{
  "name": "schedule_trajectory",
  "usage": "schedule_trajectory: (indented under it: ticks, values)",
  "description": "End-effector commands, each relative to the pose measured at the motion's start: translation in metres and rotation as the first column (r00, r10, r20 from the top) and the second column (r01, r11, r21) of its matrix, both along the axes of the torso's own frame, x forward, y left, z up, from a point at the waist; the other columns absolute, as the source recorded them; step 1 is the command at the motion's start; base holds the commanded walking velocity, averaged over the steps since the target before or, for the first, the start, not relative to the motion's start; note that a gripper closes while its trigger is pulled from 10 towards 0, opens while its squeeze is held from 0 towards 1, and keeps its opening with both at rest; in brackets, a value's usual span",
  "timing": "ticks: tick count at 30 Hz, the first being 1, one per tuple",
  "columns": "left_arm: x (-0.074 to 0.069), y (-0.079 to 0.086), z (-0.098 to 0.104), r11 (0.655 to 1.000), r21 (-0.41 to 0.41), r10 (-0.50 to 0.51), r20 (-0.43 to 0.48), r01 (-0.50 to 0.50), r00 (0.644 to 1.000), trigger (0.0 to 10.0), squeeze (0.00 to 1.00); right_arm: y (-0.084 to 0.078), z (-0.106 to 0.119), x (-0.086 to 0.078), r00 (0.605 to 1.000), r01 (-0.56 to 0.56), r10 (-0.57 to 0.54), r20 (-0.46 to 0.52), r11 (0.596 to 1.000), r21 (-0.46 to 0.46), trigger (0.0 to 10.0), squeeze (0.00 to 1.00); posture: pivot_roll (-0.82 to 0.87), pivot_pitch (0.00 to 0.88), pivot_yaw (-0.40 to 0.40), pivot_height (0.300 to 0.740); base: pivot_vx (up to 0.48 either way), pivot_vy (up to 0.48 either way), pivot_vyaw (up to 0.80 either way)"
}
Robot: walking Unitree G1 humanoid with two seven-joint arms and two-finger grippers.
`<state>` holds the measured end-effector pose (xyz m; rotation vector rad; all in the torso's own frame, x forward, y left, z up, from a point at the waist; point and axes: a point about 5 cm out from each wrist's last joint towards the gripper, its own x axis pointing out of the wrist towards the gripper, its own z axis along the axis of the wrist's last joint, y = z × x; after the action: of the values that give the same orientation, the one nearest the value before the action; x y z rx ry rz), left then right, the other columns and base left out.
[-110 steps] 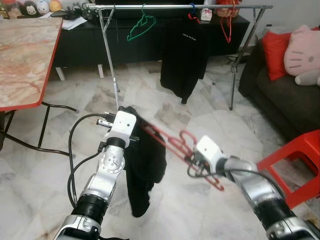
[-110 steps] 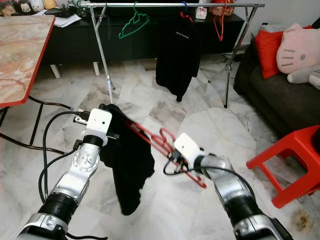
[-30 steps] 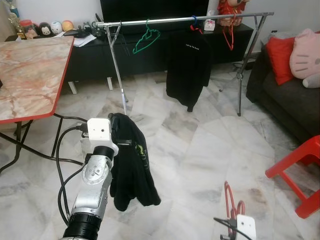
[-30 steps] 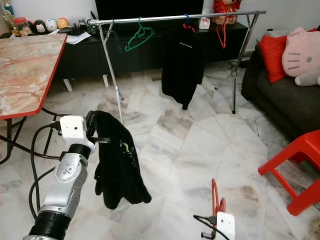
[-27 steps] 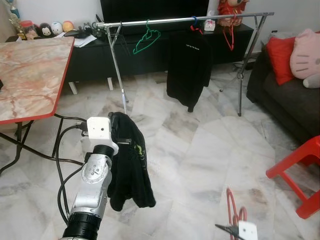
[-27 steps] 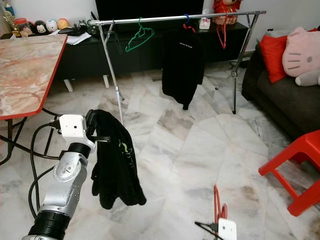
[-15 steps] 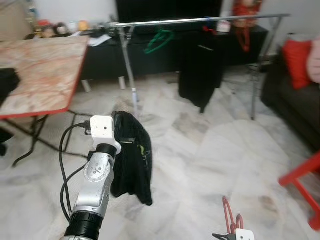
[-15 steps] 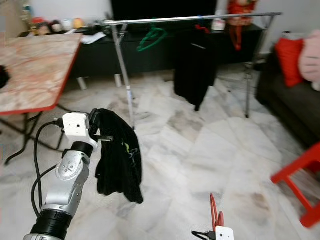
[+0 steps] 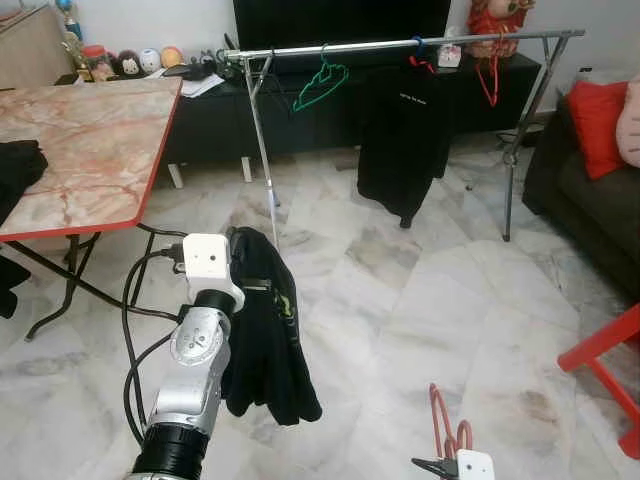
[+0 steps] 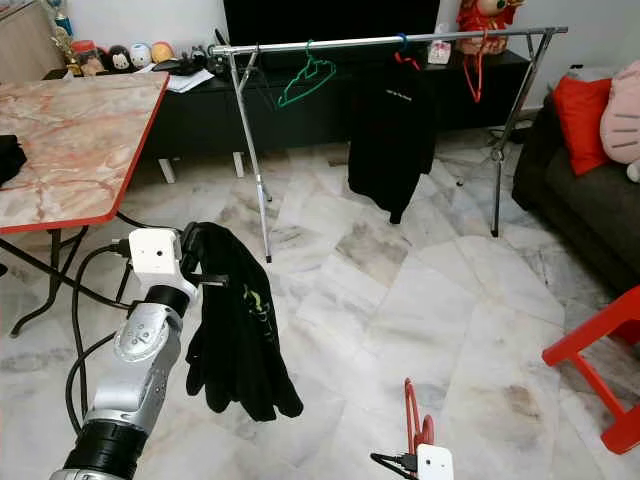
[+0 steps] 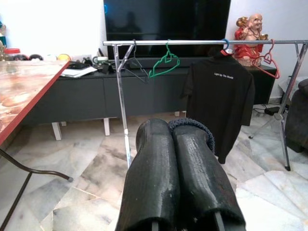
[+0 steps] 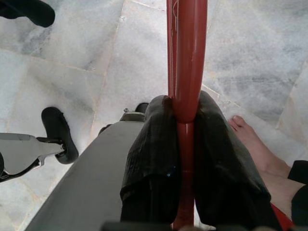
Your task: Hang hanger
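Marble floor (image 9: 420,300) lies between grippers and clothes rail (image 9: 400,42).

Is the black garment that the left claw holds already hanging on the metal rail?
No: the left claw holds the black garment high above the floor, far from the metal rail.

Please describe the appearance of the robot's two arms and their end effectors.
The left arm is silver metal with round joints, a white box-shaped wrist camera and looping black cables. Its left end effector has two long, black, textured fingers. The right end effector has the same black fingers.
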<state>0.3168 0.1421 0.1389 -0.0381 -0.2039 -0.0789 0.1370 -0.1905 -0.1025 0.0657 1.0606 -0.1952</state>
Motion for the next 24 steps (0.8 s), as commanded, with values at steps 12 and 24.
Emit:
schedule_trajectory:
  ticks: [12, 24]
  values:
    - [0.0033, -0.0018, 0.0103, 1.000, -0.001, -0.007, 0.025, 0.007, 1.000, 10.0, 0.00, 0.0045, 0.0005, 0.0029, 0.997, -0.082, 0.082, 0.002, 0.997, -0.012, 10.0, 0.00, -0.12, 0.023, 0.007, 0.740, 0.000, 0.251, 0.00]
    - [0.0036, -0.0042, 0.0097, 1.000, -0.007, -0.017, 0.018, 0.017, 1.000, 10.0, 0.00, 0.0065, 0.0006, 0.0040, 0.998, -0.068, 0.068, 0.003, 0.998, 0.007, 10.0, 0.00, -0.13, 0.032, 0.000, 0.740, 0.000, 0.253, 0.08]
